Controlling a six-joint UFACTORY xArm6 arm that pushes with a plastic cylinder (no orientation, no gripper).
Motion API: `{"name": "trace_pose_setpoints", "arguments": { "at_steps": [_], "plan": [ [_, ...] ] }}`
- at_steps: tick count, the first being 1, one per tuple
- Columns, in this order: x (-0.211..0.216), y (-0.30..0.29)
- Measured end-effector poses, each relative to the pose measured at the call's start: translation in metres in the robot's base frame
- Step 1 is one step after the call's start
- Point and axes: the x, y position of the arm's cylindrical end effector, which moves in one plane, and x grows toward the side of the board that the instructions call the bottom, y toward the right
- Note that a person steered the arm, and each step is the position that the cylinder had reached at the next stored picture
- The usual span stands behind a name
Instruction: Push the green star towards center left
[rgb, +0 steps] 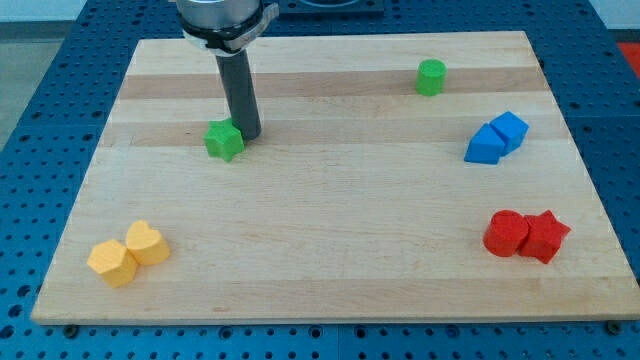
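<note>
The green star (224, 140) lies on the wooden board (320, 200) in the upper left part of the view. My tip (248, 135) stands just to the star's right, touching or nearly touching its upper right side. The dark rod rises from there to the arm's head at the view's top.
A green cylinder (431, 77) sits at the upper right. Two blue blocks (496, 138) lie together at the right. A red cylinder (505, 233) and red star (545, 236) touch at the lower right. Two yellow-orange blocks (128, 253) lie at the lower left.
</note>
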Motion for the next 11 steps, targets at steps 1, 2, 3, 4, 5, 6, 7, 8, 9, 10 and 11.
{"name": "trace_pose_setpoints", "arguments": {
  "at_steps": [1,2,3,4,5,6,7,8,9,10,11],
  "plan": [
    [0.000,-0.011],
    [0.000,0.023],
    [0.015,0.051],
    [0.069,0.058],
    [0.069,0.054],
    [0.069,0.039],
    [0.053,0.012],
    [0.044,-0.008],
    [0.025,-0.031],
    [0.025,-0.044],
    [0.025,-0.058]
  ]
}}
